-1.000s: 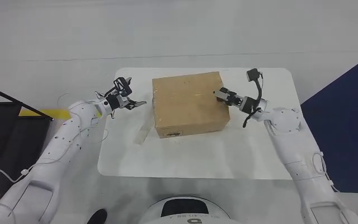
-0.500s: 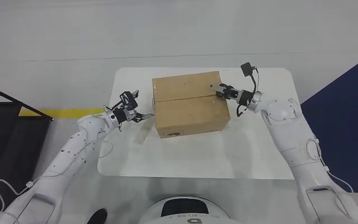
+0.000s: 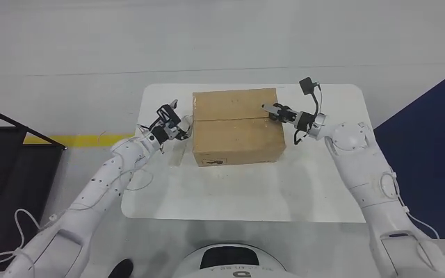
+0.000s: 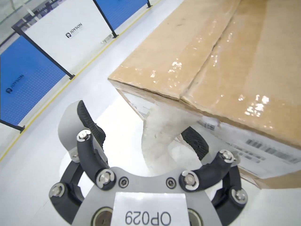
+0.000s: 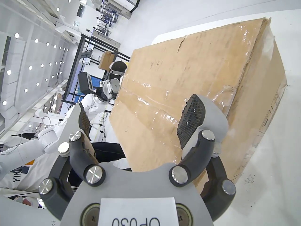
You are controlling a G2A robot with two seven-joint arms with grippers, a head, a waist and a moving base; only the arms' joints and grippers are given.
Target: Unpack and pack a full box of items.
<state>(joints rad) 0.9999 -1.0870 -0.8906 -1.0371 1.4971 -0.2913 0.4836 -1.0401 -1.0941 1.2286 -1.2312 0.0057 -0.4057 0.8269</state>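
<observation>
A white code tag (image 4: 143, 212), its short code upside down, sat at the base of the left gripper (image 4: 141, 128). A second tag (image 5: 136, 212) sat likewise on the right gripper (image 5: 137, 114). The box (image 4: 235, 48) carried a white barcode label (image 4: 258, 142) on its side and scrawled handwriting (image 5: 155, 65), too faint to read, on top. The barrier panels (image 4: 74, 30) bore a logo.

The cardboard box (image 3: 236, 125) is plain tan-brown, with glossy clear tape (image 4: 211, 55) along its top seam, a white label (image 4: 256, 142) printed with black bars on its side, and a milky white loose tape strip (image 4: 160, 139). The table (image 3: 320, 194) is white, and the floor (image 3: 208, 35) is pale grey with a yellow line (image 3: 83, 140). The left gripper (image 4: 141, 128) and right gripper (image 5: 138, 114) are silver-grey with black links, and their pads (image 5: 190, 116) are black with a fine dotted texture.
</observation>
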